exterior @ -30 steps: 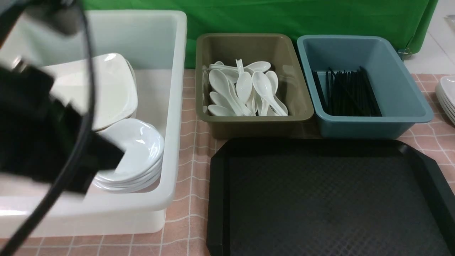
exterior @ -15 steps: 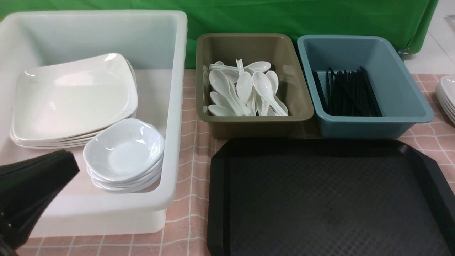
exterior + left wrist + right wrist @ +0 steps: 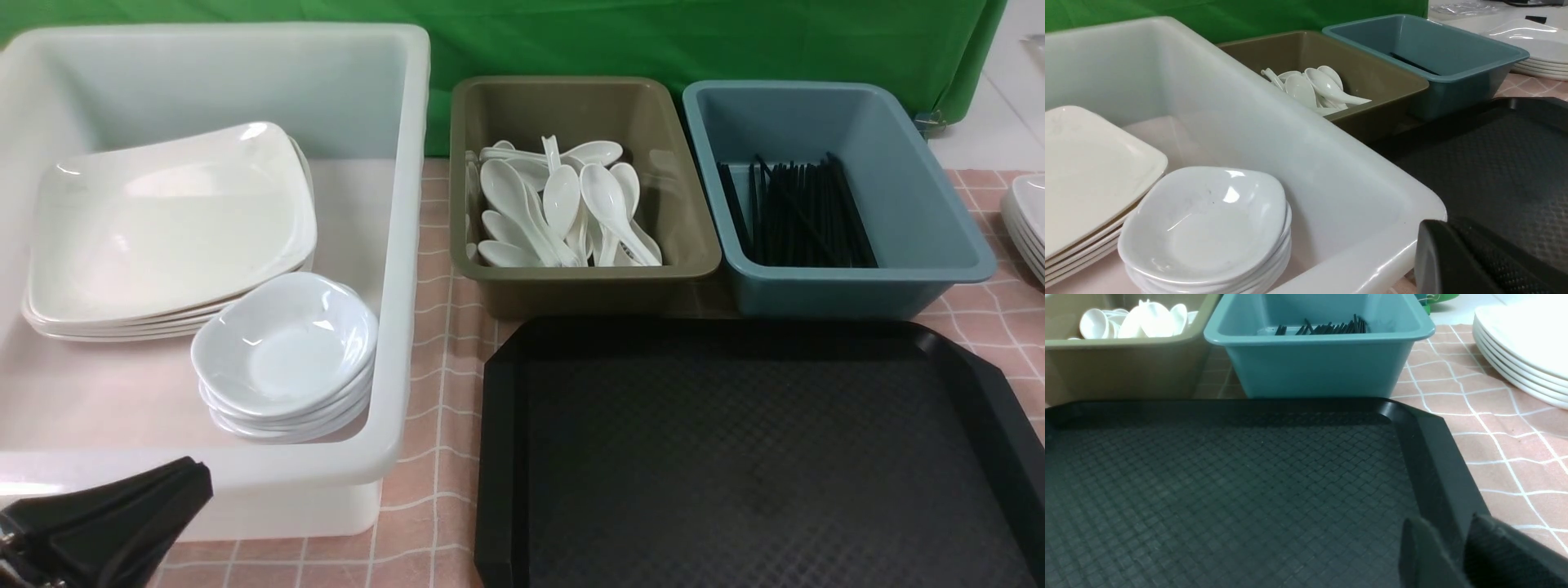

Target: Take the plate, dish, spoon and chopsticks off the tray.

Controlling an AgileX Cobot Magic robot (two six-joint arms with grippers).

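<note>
Tray (image 3: 759, 457), lower right of frame: bare, stiff black plastic, likely light, textured, rim graspable; left claw (image 3: 122, 523) shut, empty; right claw (image 3: 1457, 555) slightly parted, empty.

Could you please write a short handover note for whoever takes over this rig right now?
Left gripper: shut, empty, low in front of the white bin.
Right gripper: jaws slightly apart, above the tray near its right corner; empty.
Tray: bare in every view.
Plates and dishes are stacked in the white bin, spoons in the olive tub, chopsticks in the blue tub.
Done: clearing looks complete.
Left: apparently nothing.
</note>
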